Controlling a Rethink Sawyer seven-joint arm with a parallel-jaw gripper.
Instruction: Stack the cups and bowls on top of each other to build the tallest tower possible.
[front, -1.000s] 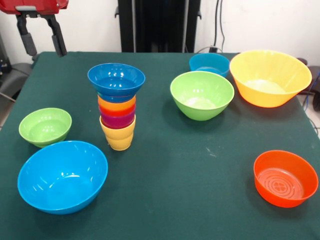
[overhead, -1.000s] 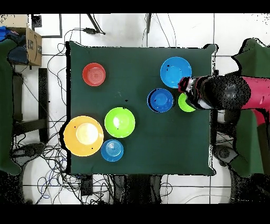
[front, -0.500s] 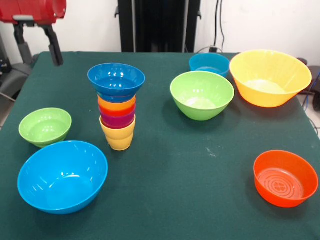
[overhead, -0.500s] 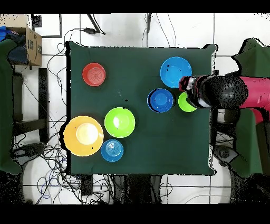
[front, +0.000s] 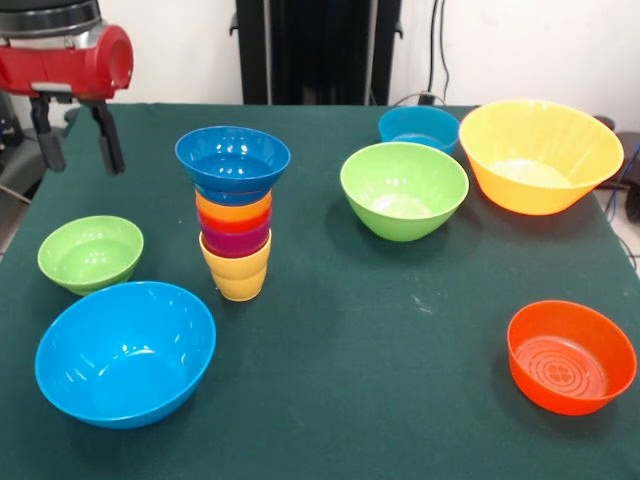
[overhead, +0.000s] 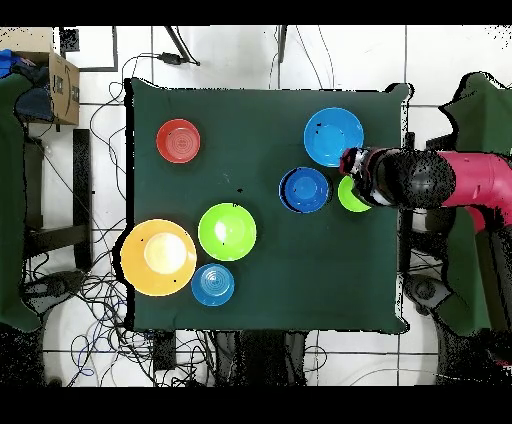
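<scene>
Front view
End effector (front: 73, 147): hangs in the air at the upper left, its two dark fingers (front: 105, 140) parted with an empty gap between them, gripping nothing.
Small green bowl (front: 90, 252): sits on the bench (front: 380, 320) below the end effector, nearer the camera, clear of the fingers.
Tower (front: 234, 210): stands to the right of the end effector, apart from it; a yellow cup (front: 237, 274) at the bottom, then purple, red-orange and orange-yellow rims nested above it, with a dark blue bowl (front: 233, 160) on top, flaring wider than the cups.
Large light blue bowl (front: 126, 352): below the end effector and the small green bowl, at the near left.
Larger green bowl (front: 404, 189): well to the right of the end effector, past the tower.
Teal bowl (front: 419, 127): behind the larger green bowl, far right of the end effector.
Orange-yellow bowl (front: 539, 154): the biggest, at the far right, just beside the teal bowl.
Orange-red bowl (front: 571, 355): at the near right corner, farthest from the end effector.

Overhead view
End effector (overhead: 352, 176): at the right side of the bench (overhead: 260, 290), over the small green bowl (overhead: 350, 198), which it partly hides.
Tower (overhead: 304, 189): just left of the end effector, seen as the dark blue bowl from above.
Large light blue bowl (overhead: 333, 136): above and left of the end effector.
Remaining bowls: green (overhead: 227, 231), orange-yellow (overhead: 159, 257), teal (overhead: 212, 284) and orange-red (overhead: 178, 141), all well to the left.
</scene>
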